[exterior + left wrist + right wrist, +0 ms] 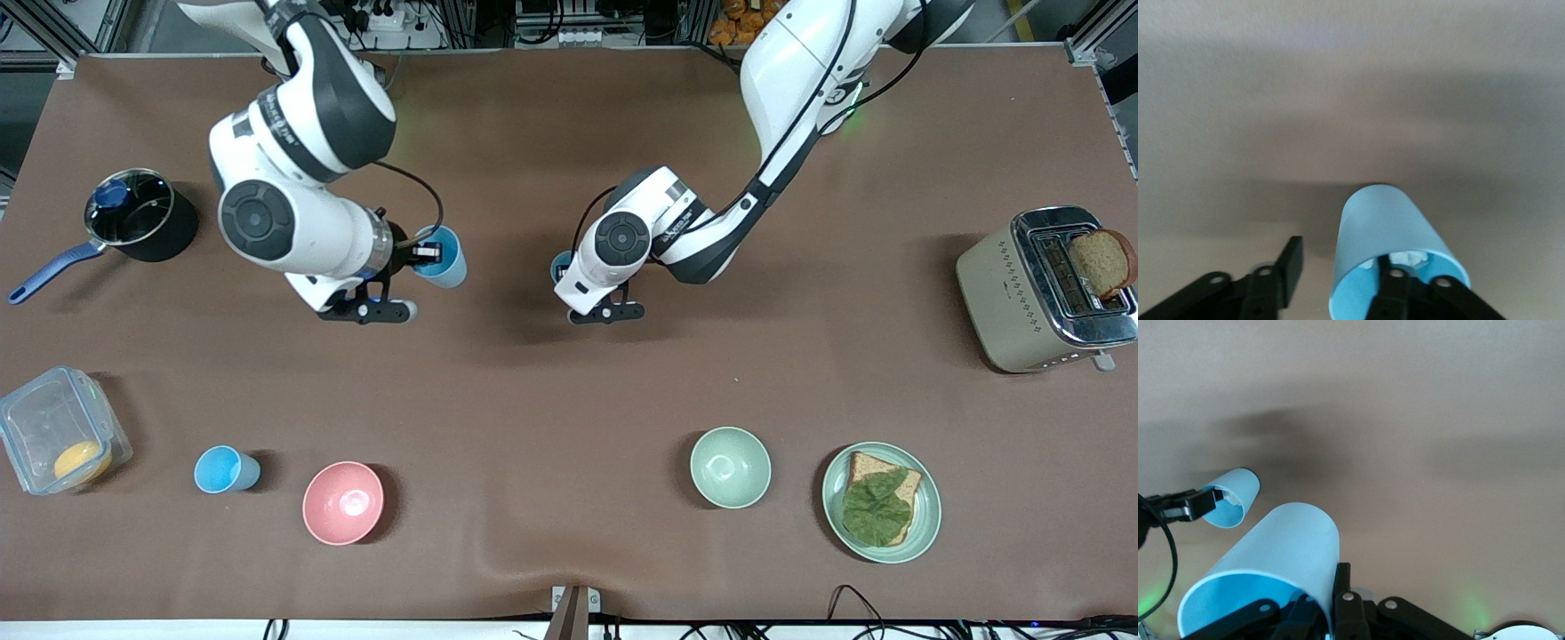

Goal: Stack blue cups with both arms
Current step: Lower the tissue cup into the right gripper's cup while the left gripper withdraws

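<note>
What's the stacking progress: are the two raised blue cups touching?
Apart: front view shows bare table between the right pincer's cup and the left pincer's cup.

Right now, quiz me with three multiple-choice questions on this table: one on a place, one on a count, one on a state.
1. Where does the loose blue cup stand?
A. in the pot
B. between the clear container and the pink bowl
C. on the toaster

2. How many blue cups show?
A. one
B. two
C. three

3. What is the right gripper doing?
A. hanging open and empty
B. shut on a blue cup's wall
C. gripping the pink bowl

Answers:
1. B: it stands on the table between those two.
2. C: the loose blue cup, the right-arm cup, and the left-arm cup at the left gripper.
3. B: its fingers pinch the right-arm cup's wall over mid-table.
</note>
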